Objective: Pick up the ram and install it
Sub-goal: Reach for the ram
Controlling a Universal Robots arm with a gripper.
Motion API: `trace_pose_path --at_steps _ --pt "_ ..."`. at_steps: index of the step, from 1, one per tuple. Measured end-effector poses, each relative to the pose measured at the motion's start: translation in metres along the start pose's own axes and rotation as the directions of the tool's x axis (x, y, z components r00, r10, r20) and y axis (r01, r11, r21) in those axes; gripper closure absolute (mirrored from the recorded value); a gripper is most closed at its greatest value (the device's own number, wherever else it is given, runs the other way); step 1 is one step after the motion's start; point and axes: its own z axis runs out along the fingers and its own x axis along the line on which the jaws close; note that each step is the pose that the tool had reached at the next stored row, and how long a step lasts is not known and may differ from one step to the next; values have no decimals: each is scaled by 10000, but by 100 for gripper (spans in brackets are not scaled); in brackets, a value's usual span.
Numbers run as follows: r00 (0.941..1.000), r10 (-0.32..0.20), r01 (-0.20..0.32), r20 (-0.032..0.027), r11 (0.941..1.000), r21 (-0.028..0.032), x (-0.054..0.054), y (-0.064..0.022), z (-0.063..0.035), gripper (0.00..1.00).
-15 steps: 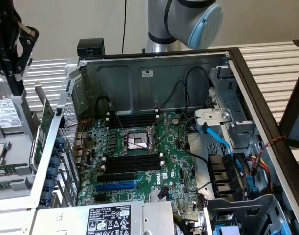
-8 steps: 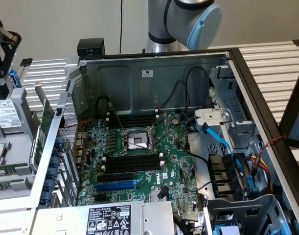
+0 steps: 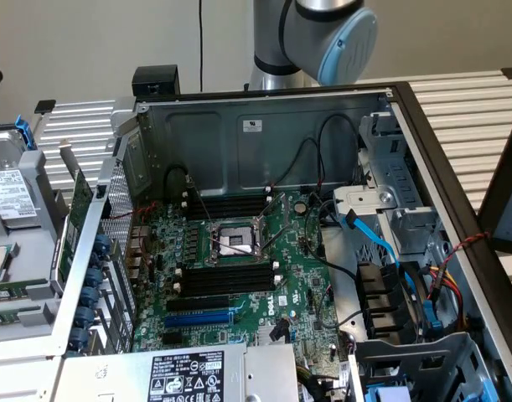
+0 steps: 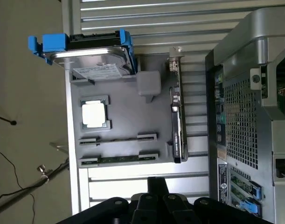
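The ram (image 4: pixel 118 158) is a long thin green stick standing on edge between two grey brackets of the grey parts tray (image 4: pixel 128 109), in the holder row nearest my gripper. My gripper (image 4: pixel 156 184) hangs above the slatted table just off the tray's edge, short of the ram, with its black fingers together and nothing between them. In the exterior view the open computer case shows its motherboard (image 3: pixel 297 251), with bare black memory slots (image 3: pixel 230 276) on either side of the processor socket (image 3: pixel 230 241).
The tray also carries a hard drive in a blue caddy (image 4: pixel 93 53), a processor chip (image 4: pixel 94 113) and an upright green card (image 4: pixel 176 126). The case's perforated rear wall (image 4: pixel 240 116) stands beside the tray. Cables (image 3: pixel 381 243) and drive cages crowd the case at the exterior view's right.
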Motion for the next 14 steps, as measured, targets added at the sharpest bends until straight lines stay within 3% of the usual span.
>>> trace_pose_path --at_steps 8,14 --pt "9999 -3 3 104 10000 -23 260 -21 27 89" --pt "9999 -2 3 107 10000 -47 320 -29 27 89"
